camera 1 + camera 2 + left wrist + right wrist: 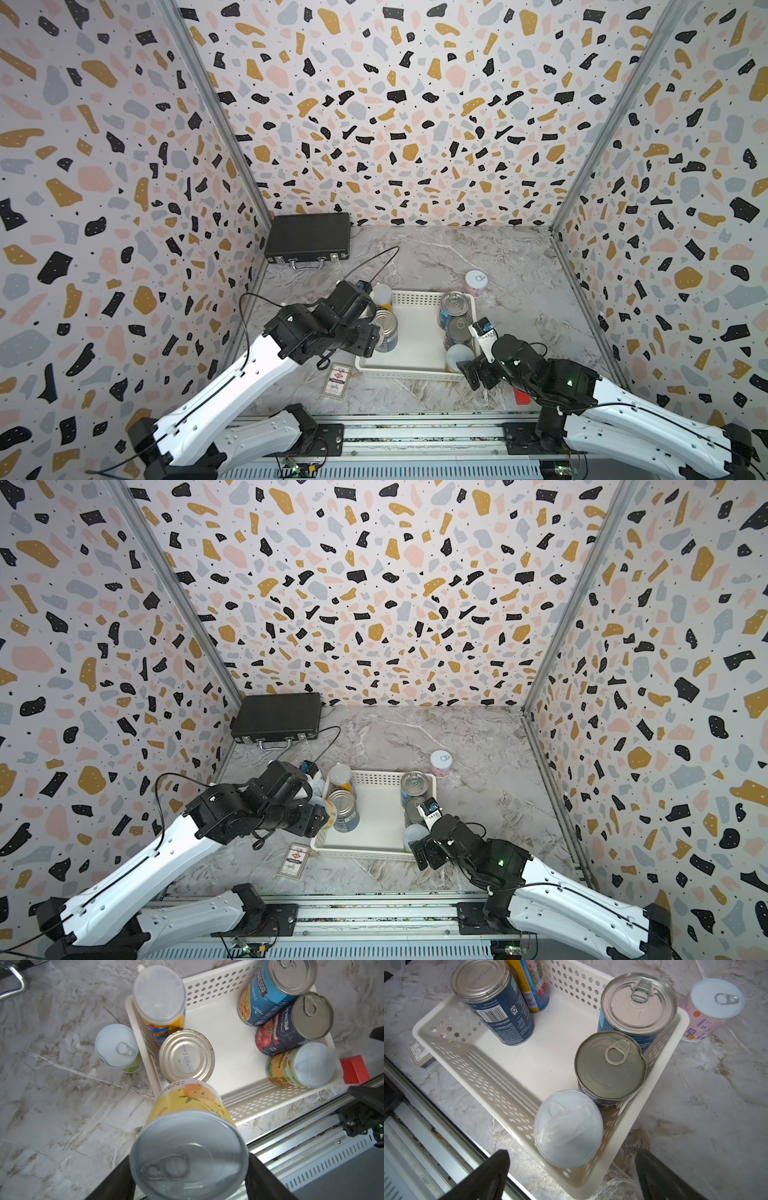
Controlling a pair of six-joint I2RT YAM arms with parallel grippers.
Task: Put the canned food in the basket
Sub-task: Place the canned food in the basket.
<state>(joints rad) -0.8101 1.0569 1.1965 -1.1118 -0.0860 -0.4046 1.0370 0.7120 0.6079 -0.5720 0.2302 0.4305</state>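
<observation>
— Why do the left fingers grip so near the lid?

— They are clenched on the sides of the yellow can up by its top. I reckon that leaves the base free to land first. The can hangs at the nine o'clock wall of the basket, just beside the plain-topped tin. Whether its base is inside the rim I cannot tell.

— And the one at ten o'clock?

— That is the green can, upright on the worktop just outside that wall. The tall can is its neighbour inside, in the far left corner. It sits on the left side's reach, so I would guess it waits its turn.

— Why do the cans hug the walls?

— The tall can and the plain-topped tin line the nine o'clock side. The blue tin, dark tin and pale-lidded can run close together from two to four o'clock. That leaves the middle bare, with room, I judge, for the three not yet in.

— And the right fingers?

— Spread wide with nothing between them, at five o'clock by the near right corner. They seem parked clear of the incoming can. The pink can stands at one o'clock, just beyond the far right corner, so that one is likely theirs.
</observation>
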